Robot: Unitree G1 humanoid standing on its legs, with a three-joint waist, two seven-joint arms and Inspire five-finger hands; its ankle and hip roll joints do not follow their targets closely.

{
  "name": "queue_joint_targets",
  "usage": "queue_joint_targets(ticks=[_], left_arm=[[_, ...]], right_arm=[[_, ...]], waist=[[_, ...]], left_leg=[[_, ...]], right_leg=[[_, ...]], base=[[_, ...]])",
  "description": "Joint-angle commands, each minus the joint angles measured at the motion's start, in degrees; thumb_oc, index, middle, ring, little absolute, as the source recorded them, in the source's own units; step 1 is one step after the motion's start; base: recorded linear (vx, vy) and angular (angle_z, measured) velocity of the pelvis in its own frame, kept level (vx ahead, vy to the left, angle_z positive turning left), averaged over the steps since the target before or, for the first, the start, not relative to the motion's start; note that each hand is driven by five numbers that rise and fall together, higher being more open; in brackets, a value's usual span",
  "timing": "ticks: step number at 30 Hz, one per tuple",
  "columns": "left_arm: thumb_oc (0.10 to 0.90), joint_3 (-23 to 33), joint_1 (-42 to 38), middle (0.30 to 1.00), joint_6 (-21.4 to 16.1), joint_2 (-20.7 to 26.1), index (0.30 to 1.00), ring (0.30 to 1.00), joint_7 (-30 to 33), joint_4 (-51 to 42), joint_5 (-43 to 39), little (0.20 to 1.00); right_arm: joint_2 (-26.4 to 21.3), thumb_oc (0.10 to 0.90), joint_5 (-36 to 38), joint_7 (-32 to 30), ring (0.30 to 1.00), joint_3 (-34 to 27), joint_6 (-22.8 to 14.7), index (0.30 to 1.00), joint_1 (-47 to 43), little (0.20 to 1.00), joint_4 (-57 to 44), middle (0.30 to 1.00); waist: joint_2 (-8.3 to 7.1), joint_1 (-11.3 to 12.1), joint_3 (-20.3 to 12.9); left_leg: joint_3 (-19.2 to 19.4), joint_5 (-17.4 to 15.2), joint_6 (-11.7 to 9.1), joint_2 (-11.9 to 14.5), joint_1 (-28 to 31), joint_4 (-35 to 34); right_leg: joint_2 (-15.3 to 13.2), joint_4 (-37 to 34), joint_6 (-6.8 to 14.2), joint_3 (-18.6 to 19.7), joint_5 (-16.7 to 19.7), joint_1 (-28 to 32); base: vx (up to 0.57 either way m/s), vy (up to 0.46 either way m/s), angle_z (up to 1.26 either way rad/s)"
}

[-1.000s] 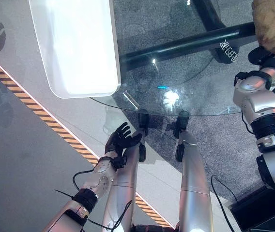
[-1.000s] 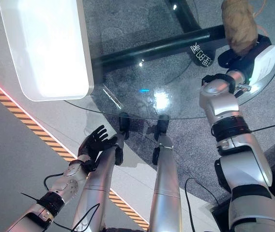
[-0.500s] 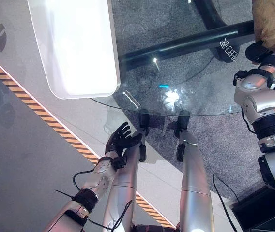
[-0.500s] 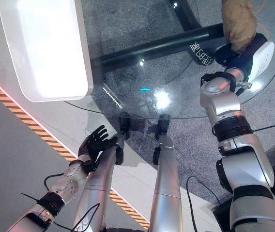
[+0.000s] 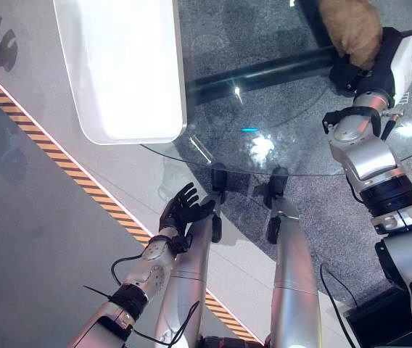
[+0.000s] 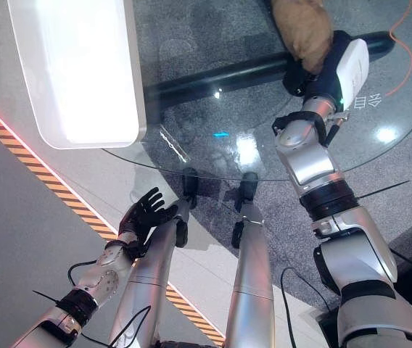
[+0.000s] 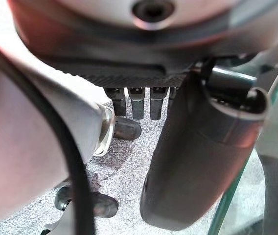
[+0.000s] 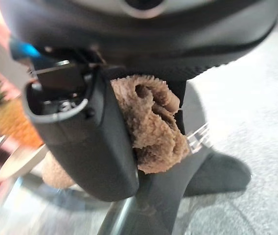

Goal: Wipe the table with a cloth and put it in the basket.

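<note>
- R hand [image 6: 320,69] is out over the far part of the round glass table [image 5: 293,156], fingers + thumb curled round the brown cloth [image 5: 352,27]. R wrist view shows the cloth [image 8: 151,122] bunched between thumb and palm, so it's a real clamp, not just resting on it.
- Cloth sits on the glass, most of it sticking out past my hand on the far side. I judge that's so the loose bulk does the wiping while the grip drags it along.
- Arm reaches nearly straight out, prob. because the cloth lies far from me across the table.
- L hand [image 5: 184,212] hangs low beside the near table edge, below the glass, fingers spread + relaxed, holding nothing. L wrist view shows the fingers [image 7: 138,102] pointing down toward the speckled floor. Idle, kept out of the wiping path I'd say.
- White open tub overlaps the table's L side; wiping there needs care not to bump it.
- Basket: prob. the white tub, so I'd say the cloth ends up there.
- Judged stage: wiping, drop-off not yet done.
</note>
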Motion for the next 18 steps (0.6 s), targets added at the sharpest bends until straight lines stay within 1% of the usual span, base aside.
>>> queue_joint_targets(ticks=[1,5,7,8,9,10,11,12,13,15,16,18], left_arm=[[0.800,-0.82,8.34,0.900,-0.44,-1.02,0.900,0.900,-2.13,-2.61,2.26,0.900],[0.800,-0.89,8.30,0.900,-0.95,-0.96,0.900,0.900,-2.86,-2.00,2.51,0.900],[0.800,-1.07,8.31,0.900,-1.24,-1.01,0.900,0.900,-3.12,-1.88,2.94,0.900],[0.800,-1.07,8.32,0.900,-1.25,-1.01,0.900,0.900,-3.13,-1.87,2.96,0.900],[0.800,-1.16,8.39,0.900,-1.37,-1.02,0.900,0.900,-3.33,-1.83,3.16,0.900],[0.800,-1.17,8.41,0.900,-1.44,-1.02,0.900,0.900,-3.43,-1.75,3.21,0.900],[0.800,-1.18,8.48,0.900,-1.55,-0.97,0.900,0.900,-3.71,-1.67,3.47,0.900],[0.800,-1.18,8.47,0.900,-1.54,-0.96,0.900,0.900,-3.74,-1.67,3.49,0.900],[0.800,-1.07,8.45,0.900,-1.61,-0.98,0.900,0.900,-3.99,-1.59,3.77,0.900],[0.800,-1.10,8.49,0.900,-1.84,-1.02,0.900,0.900,-4.12,-1.54,3.90,0.900],[0.800,-1.02,8.59,0.900,-1.90,-0.94,0.900,0.900,-4.23,-1.80,4.20,0.900],[0.800,-1.01,8.64,0.900,-1.93,-0.71,0.900,0.900,-4.29,-1.90,4.14,0.900]], right_arm=[[-2.79,0.100,-9.77,6.45,0.300,4.89,-0.93,0.300,-6.40,0.200,-7.81,0.300],[-2.12,0.100,-11.63,9.96,0.300,7.44,-0.52,0.300,-7.33,0.200,-7.22,0.300],[-1.17,0.100,-13.78,13.75,0.300,9.59,-0.49,0.300,-7.98,0.200,-7.36,0.300],[-1.14,0.100,-13.95,14.00,0.300,9.63,-0.46,0.300,-8.00,0.200,-7.36,0.300],[-0.69,0.100,-15.14,16.28,0.300,10.77,-0.80,0.300,-8.21,0.200,-7.43,0.300],[-0.56,0.100,-15.36,16.73,0.300,11.06,-0.91,0.300,-8.25,0.200,-7.47,0.300],[0.02,0.100,-17.07,19.43,0.300,12.46,-0.85,0.300,-8.39,0.200,-8.05,0.300],[0.07,0.100,-17.35,19.96,0.300,12.69,-0.84,0.300,-8.42,0.200,-8.11,0.300],[0.47,0.100,-19.05,22.88,0.300,14.22,-1.24,0.300,-8.33,0.200,-8.50,0.300],[0.73,0.100,-19.57,23.71,0.300,15.08,-1.34,0.300,-8.17,0.200,-8.82,0.300],[1.20,0.100,-20.64,26.83,0.300,16.39,-1.73,0.300,-7.49,0.200,-9.87,0.300],[1.48,0.100,-20.77,28.79,0.300,17.24,-1.76,0.300,-6.64,0.200,-11.03,0.300]], waist=[[3.62,0.78,-1.31],[3.60,1.19,-1.31],[3.64,1.55,-1.31],[3.64,1.56,-1.31],[3.66,1.74,-1.31],[3.67,1.78,-1.31],[3.65,1.96,-1.31],[3.64,1.98,-1.31],[3.58,2.12,-1.31],[3.56,2.18,-1.31],[3.49,2.27,-1.31],[3.40,2.26,-1.31]], left_leg=[[-2.47,-5.80,1.22,-4.24,1.78,1.56],[-2.61,-5.56,1.24,-4.41,1.85,1.22],[-2.80,-5.47,1.22,-4.63,1.64,1.12],[-2.81,-5.47,1.22,-4.64,1.63,1.12],[-2.89,-5.37,1.22,-4.76,1.58,0.98],[-2.91,-5.34,1.22,-4.79,1.57,0.96],[-2.96,-5.22,1.19,-4.88,1.61,0.82],[-2.96,-5.21,1.18,-4.88,1.61,0.81],[-2.99,-5.15,1.16,-4.92,1.59,0.74],[-3.01,-5.09,1.15,-4.93,1.52,0.67],[-2.99,-4.93,1.15,-4.96,1.47,0.49],[-3.02,-4.84,1.14,-4.98,1.46,0.44]], right_leg=[[2.33,-2.93,1.08,-3.42,0.65,1.28],[2.20,-3.35,1.08,-3.70,0.73,1.54],[2.04,-3.48,1.17,-3.93,0.76,1.43],[2.04,-3.49,1.17,-3.94,0.76,1.43],[1.98,-3.60,1.19,-4.06,0.78,1.40],[1.98,-3.59,1.20,-4.09,0.79,1.39],[1.90,-3.71,1.24,-4.25,0.84,1.45],[1.87,-3.75,1.25,-4.27,0.85,1.48],[1.76,-3.94,1.28,-4.42,0.88,1.54],[1.69,-4.00,1.29,-4.54,0.91,1.50],[1.62,-4.30,1.34,-4.69,0.99,1.55],[1.53,-4.39,1.38,-4.80,1.04,1.57]], base=[[0.00,0.007,0.11],[0.00,0.000,0.09],[0.00,-0.007,0.06],[0.00,-0.013,0.07],[0.00,-0.009,0.08],[0.00,-0.020,0.07],[0.00,-0.014,0.04],[0.00,0.000,0.00],[0.00,0.000,0.00],[0.00,0.000,0.00],[0.00,0.000,0.00],[0.00,-0.008,0.02]])
